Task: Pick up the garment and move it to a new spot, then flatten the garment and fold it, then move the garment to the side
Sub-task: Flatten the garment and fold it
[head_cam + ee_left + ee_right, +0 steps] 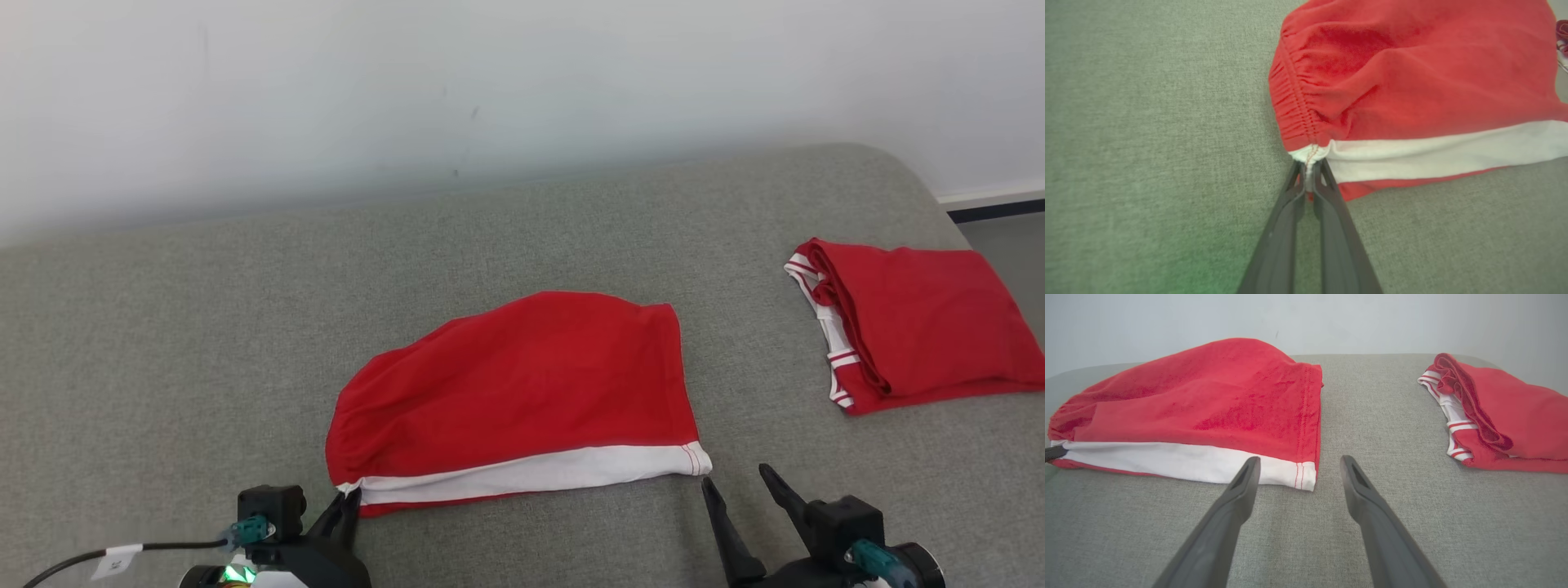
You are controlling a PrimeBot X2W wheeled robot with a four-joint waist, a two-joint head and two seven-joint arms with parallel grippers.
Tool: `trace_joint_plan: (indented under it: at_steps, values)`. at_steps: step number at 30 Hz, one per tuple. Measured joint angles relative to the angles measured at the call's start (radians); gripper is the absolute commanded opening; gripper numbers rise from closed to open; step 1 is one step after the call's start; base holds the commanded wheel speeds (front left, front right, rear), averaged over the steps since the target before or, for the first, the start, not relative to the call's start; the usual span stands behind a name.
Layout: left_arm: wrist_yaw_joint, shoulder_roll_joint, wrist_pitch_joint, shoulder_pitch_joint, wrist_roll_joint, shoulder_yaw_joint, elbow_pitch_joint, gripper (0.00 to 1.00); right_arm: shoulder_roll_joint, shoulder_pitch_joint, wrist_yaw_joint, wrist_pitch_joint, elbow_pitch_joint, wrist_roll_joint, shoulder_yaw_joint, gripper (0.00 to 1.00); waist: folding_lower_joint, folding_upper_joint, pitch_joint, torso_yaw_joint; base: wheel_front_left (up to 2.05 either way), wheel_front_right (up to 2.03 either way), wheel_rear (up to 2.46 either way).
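Observation:
The garment (522,384) is a pair of red shorts with a white side stripe, lying folded in the middle of the grey cushion. My left gripper (349,494) is shut on the garment (1412,81) at its near left corner, where the white stripe meets the gathered waistband; the fingers (1290,204) pinch that corner. My right gripper (739,478) stands open just short of the near right corner, its fingers (1241,486) apart on either side of the white hem corner of the garment (1208,400), not touching it.
A second red garment (914,327) with white trim lies folded at the right end of the cushion (163,343), also in the right wrist view (1502,420). A pale wall (490,82) rises behind. A cable (82,559) trails from my left wrist.

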Motion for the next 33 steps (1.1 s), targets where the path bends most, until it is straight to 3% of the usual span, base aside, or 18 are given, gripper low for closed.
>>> trace_joint_plan:
  at_steps: [8, 21, 22, 24, 33]
  values:
    - [0.018, -0.014, -0.056, 0.010, 0.010, -0.007, -0.009, 0.00, -0.012, -0.054, 0.000, 0.210, 0.032, -0.031, -0.060, 1.00, 0.0000, 0.0000, 0.030, 0.014, 0.00, 0.00, 0.00]
    - [0.016, -0.044, -0.073, 0.000, 0.029, -0.036, -0.030, 0.00, 0.014, -0.166, 0.000, 0.320, 0.137, -0.070, -0.088, 0.99, 0.0001, 0.0000, 0.067, 0.084, 0.00, 0.00, 0.00]
    - [0.016, -0.044, -0.073, 0.000, 0.029, -0.036, -0.030, 0.00, 0.016, -0.169, 0.000, 0.323, 0.140, -0.070, -0.088, 0.91, 0.0001, 0.0000, 0.068, 0.085, 0.00, 0.00, 0.00]
    - [0.016, -0.043, -0.075, 0.000, 0.029, -0.037, -0.030, 0.00, 0.021, -0.171, 0.000, 0.327, 0.147, -0.070, -0.086, 0.49, 0.0000, 0.0000, 0.067, 0.084, 0.00, 0.00, 0.00]
    - [0.015, -0.037, -0.076, 0.000, 0.025, -0.037, -0.029, 0.00, 0.028, -0.171, 0.000, 0.332, 0.158, -0.070, -0.077, 0.00, 0.0000, 0.0000, 0.057, 0.077, 0.00, 0.00, 0.00]
